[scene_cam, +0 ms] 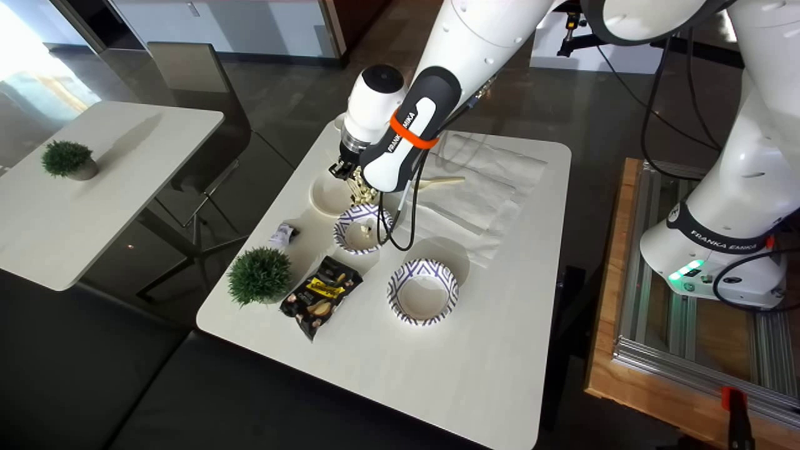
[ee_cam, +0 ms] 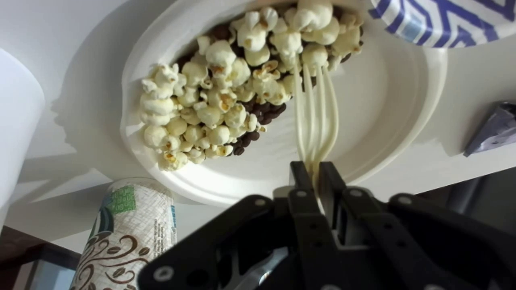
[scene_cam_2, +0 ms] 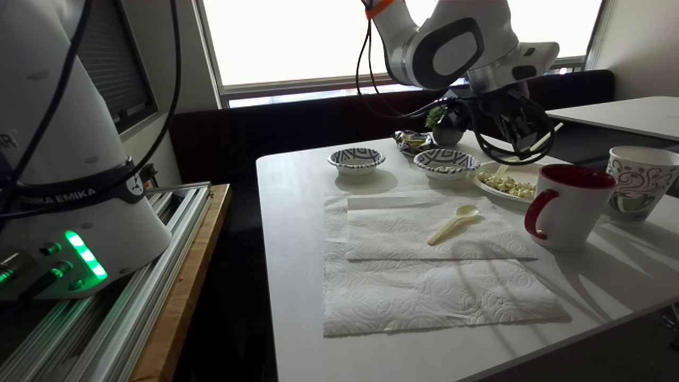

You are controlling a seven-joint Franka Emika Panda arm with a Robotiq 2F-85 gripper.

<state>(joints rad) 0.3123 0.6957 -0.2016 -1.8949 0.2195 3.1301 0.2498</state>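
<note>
Wrist view: the tool (ee_cam: 313, 169), nearly closed, pinches the fork (ee_cam: 313, 154), which juts straight ahead toward popcorn (ee_cam: 209, 114)

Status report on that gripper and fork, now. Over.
Gripper shut on pale fork. It points at popcorn on plate, contact unclear. Possible obstacles: patterned bowl, paper cup.

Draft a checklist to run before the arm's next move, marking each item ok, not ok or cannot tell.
1. Fork gripped by the end effector: ok, jaws shut on it.
2. Fork clear of the popcorn: cannot tell; they overlap in the wrist view.
3. Popcorn on the plate: ok, heaped along one side.
4. Patterned bowl by the plate clear of it: cannot tell; they overlap there too.
5. Mug and paper cup upright: ok.
</note>
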